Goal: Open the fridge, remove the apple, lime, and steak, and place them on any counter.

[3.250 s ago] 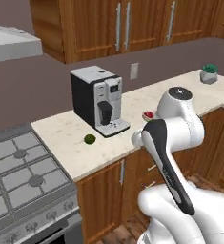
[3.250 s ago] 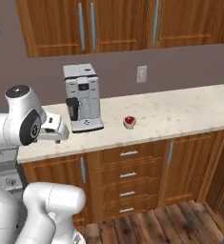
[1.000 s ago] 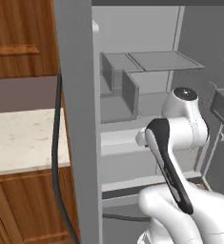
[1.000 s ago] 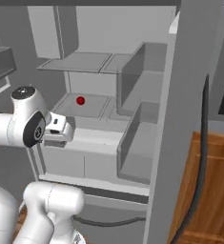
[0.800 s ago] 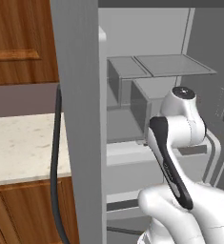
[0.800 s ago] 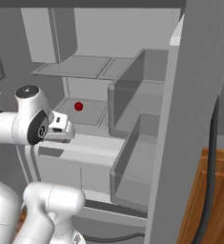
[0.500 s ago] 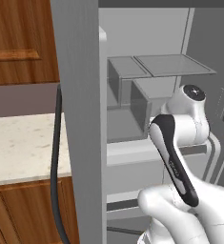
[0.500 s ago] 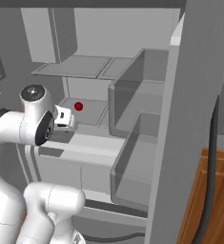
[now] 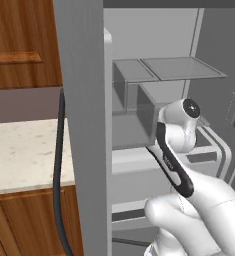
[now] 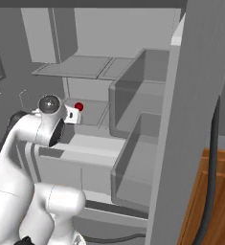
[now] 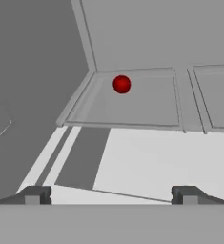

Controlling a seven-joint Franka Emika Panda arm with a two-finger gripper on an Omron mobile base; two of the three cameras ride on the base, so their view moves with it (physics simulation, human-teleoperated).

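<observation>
Apple [image 11: 121, 84] sits alone on a shelf at the far left of the open fridge [image 10: 133, 62], well apart from the gripper [image 11: 111, 194] (jaws spread wide, empty). Recommended: advance level over the shelf, centre the jaws either side, then close.

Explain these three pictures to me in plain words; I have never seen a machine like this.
This is a rendered kitchen. The white jointed thing is a robot arm on a base that drives. Two pictures come from cameras on that base, behind the arm to its left and right. The third looks out from the arm's hand, along its pincer, whose two dark tips stand wide apart with nothing between them. The arm reaches into an open grey fridge. On a shelf inside lies a small red apple, ahead of the pincer and not touched. Beside the fridge is a cream counter.
</observation>
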